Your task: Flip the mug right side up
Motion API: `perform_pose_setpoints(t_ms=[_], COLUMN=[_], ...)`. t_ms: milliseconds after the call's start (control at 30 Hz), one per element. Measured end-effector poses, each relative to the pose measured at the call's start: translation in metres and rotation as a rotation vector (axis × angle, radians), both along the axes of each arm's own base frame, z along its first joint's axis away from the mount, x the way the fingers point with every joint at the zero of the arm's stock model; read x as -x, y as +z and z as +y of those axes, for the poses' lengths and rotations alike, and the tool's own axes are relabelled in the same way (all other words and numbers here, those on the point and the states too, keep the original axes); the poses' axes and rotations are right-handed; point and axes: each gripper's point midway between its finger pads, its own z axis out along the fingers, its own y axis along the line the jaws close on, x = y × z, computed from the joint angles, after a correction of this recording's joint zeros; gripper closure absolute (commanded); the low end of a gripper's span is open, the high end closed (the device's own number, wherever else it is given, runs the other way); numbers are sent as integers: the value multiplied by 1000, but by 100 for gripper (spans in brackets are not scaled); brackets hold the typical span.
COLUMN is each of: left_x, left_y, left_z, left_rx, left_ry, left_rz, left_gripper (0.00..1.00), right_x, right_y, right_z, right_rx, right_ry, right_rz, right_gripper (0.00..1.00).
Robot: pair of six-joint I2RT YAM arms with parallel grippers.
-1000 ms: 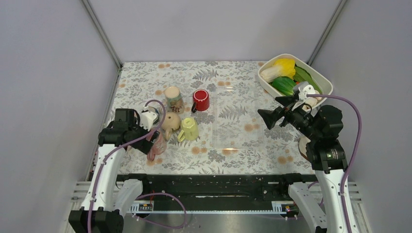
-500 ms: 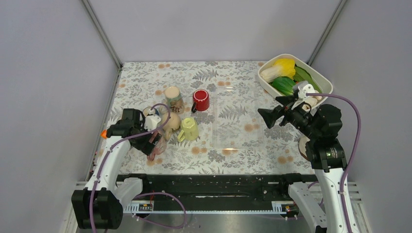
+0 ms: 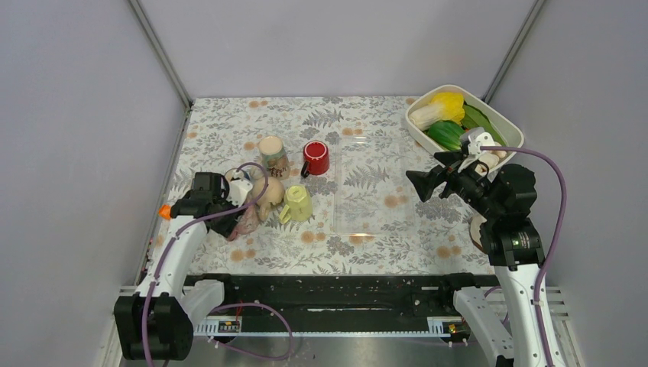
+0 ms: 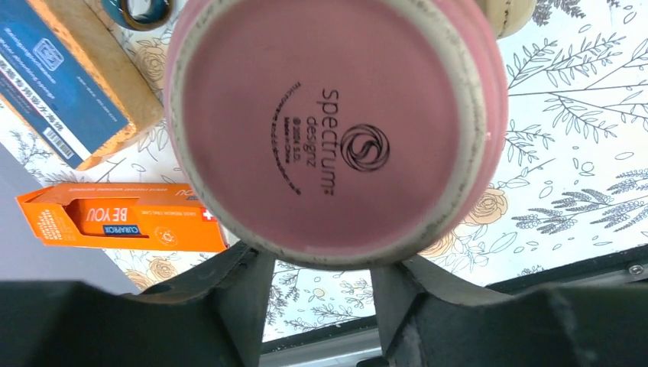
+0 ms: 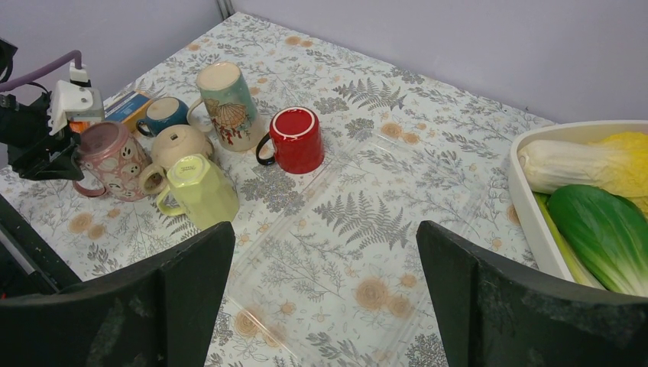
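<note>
While its base, stamped "spectrum", fills the left wrist view, the pink mug [image 4: 336,130] sits at the near-left of the table [image 3: 367,229], base turned upward and tilted toward the left arm. Its handle points to the near edge. Whether its rim touches the cloth I cannot tell. The left gripper [image 4: 321,266] is closing beside it, with nothing yet clasped between its dark fingers. A cream mug [image 5: 179,145] stands just beside it, and a yellow mug [image 5: 200,191] lies just past that. Farther back are a blue cup [image 5: 162,115], a tall shell mug [image 5: 225,95] and a red mug [image 5: 298,138] upside down. An orange box [image 4: 122,218] lies on the cloth at the left edge. The right gripper [image 5: 325,287] hangs well apart over the right half, fingers spread wide with nothing between them. A white tray [image 3: 510,130] of vegetables is in the far-right corner.
</note>
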Motion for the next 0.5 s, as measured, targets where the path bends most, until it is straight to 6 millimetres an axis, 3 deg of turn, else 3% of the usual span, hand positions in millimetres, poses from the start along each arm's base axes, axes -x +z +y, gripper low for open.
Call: perform_pose_setpoints(t_ms=[133,300,500], left_x=[-5,-9,-5], left_y=[8,18,12], left_z=[0,-1,-3], left_rx=[1,4,9], left_ry=[1,-5,-23], left_rz=[-53,-131,-153], left_gripper=[58,44,45], right_x=[0,1,2], right_y=[0,1,2], right_z=[0,0,0], right_rx=[0,0,-1], right_ry=[0,0,0], right_rz=[0,-4,-8], right_gripper=[1,1,1])
